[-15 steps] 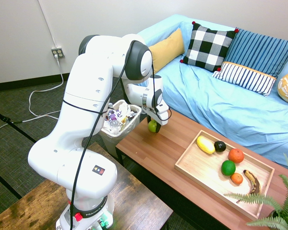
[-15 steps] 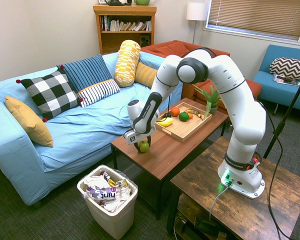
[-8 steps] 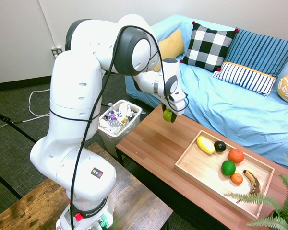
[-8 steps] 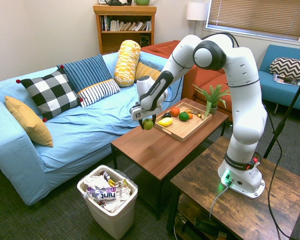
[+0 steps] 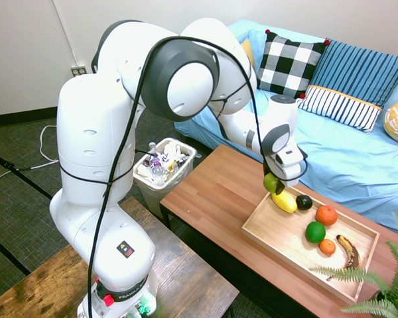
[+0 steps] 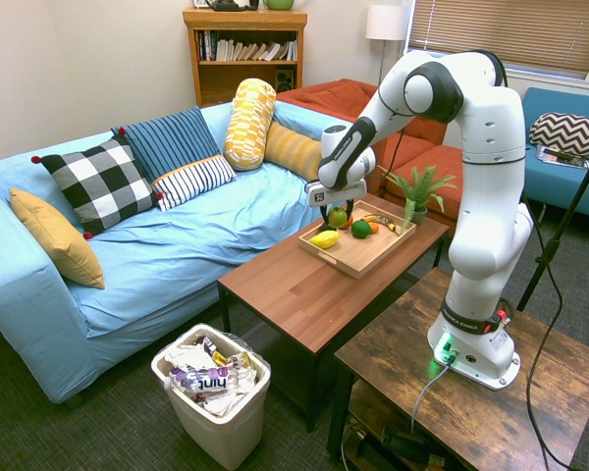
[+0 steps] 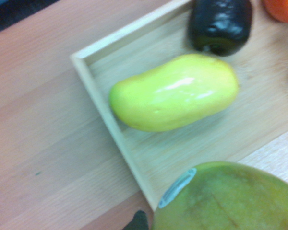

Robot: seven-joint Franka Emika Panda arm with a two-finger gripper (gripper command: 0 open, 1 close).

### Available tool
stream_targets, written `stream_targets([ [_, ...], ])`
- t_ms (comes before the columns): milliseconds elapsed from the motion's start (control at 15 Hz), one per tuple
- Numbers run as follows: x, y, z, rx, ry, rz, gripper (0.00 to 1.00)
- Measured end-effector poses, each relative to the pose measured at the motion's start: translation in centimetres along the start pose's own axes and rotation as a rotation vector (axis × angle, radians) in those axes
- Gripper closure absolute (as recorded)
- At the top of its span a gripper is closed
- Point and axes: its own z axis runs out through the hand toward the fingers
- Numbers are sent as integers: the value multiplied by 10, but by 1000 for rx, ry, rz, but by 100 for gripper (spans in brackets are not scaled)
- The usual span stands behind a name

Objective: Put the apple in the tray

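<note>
A long wooden coffee table [image 5: 212,199] stood in front of the sofa. Directly on it lay the tray [image 5: 276,240] at its right end; the left part showed bare wood.

Wooden coffee table [image 5: 212,192] beside blue sofa [image 5: 331,146] with pillows [image 5: 288,63]. White waste bin [image 5: 160,165] full of trash off the table's end. Plant [image 5: 378,285] at table's corner. Bookshelf [image 6: 240,54] behind sofa.

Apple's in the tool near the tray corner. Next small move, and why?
Probably carry the apple a bit further inward to bare tray floor, then lower. The tool holds it above the rim, close to the yellow fruit, so dropping here risks hitting the edge or that fruit.
</note>
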Motion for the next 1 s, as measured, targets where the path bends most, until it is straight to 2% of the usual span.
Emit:
stream_targets([
  [200,41,19,23,4,-45,27,100],
  [400,68,20,53,7,-92,47,100],
  [733,91,18,113,-31,-122,74,100],
  [1000,101,24,140,-56,-132,81,100],
])
